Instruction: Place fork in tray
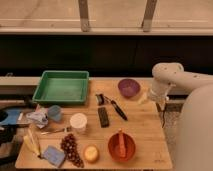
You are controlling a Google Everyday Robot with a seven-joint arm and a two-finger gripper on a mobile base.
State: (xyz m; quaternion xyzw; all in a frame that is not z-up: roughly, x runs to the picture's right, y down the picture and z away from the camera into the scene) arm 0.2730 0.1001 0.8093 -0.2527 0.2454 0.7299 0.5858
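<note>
Fork [54, 131] lies flat on the wooden table [145, 127], front-left area, just left of the white cup [78, 121] and in front of the small blue cup [54, 113]. Not in the tray.

Green tray [62, 86] sits at the far-left corner, beyond both cups.

Mid-table: black-handled utensil [117, 109], dark rectangular object [103, 116]. Purple bowl [129, 87] far right of centre. Front: orange bowl [121, 146] holding an orange utensil, grapes [71, 149], blue square pad [53, 155].

Gripper [148, 96] at the end of the white arm [167, 75], by the table's right side near the purple bowl, well apart from the fork. Grip state: open.
</note>
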